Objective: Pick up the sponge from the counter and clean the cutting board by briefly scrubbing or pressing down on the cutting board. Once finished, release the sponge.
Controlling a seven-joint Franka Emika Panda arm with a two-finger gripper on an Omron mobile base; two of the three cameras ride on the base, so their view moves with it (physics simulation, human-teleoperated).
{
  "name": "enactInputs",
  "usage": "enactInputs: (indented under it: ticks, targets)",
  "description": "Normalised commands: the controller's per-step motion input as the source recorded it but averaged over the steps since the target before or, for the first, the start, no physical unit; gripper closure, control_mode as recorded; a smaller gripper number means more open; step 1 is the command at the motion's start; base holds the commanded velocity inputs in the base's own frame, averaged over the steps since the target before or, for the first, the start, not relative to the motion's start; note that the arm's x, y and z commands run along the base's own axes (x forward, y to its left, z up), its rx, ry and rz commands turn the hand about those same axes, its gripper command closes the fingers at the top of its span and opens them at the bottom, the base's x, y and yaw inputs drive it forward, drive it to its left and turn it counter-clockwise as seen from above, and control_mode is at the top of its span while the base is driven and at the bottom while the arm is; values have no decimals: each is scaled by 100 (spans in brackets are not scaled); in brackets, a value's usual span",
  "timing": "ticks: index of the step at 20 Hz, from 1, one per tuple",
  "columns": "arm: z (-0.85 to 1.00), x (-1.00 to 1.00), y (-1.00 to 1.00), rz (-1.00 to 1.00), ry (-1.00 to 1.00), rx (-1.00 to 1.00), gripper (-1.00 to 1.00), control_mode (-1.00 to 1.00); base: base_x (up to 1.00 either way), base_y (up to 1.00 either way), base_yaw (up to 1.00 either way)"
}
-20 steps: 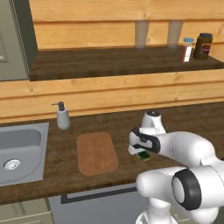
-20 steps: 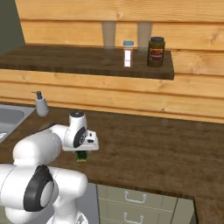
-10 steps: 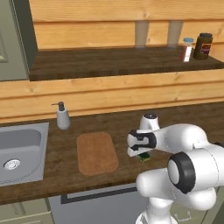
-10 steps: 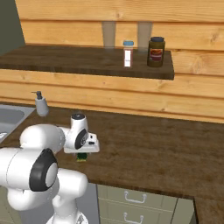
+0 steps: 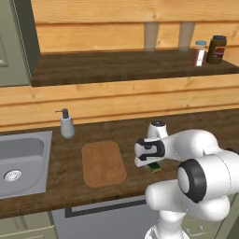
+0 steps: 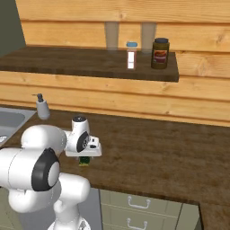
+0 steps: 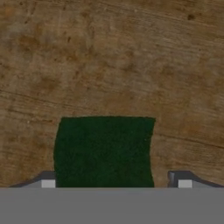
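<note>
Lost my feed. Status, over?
Tool down over sponge, fingers either side, grip unconfirmed. Sponge on counter. Cutting board untouched. Nothing blocking.

The sponge is mostly covered by the white hand in the left base view, leaving a green and yellow corner; from the right base view the sponge is again largely under the hand. In the hand view its near edge is cut off at the bottom. Each fingertip shows as a sliver, so contact with the sponge cannot be told. The sink runs off the left edge. Labels on the shelf jar are too small to read.
</note>
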Motion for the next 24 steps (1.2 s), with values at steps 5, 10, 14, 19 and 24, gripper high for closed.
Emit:
enactInputs:
  ticks: [5, 10, 14, 19, 24]
  targets:
    - [-18, 0, 0, 0, 0, 0, 100, -100, 0, 0, 0]
    - [3, -9, 2, 0, -1, 0, 100, -100, 0, 0, 0]
    - [38, -16, 22, 0, -7, -1, 100, -100, 0, 0, 0]
    - [40, -5, 58, 2, -7, -5, 100, -100, 0, 0, 0]
    - [3, 0, 78, 0, -2, 0, 100, -100, 0, 0, 0]
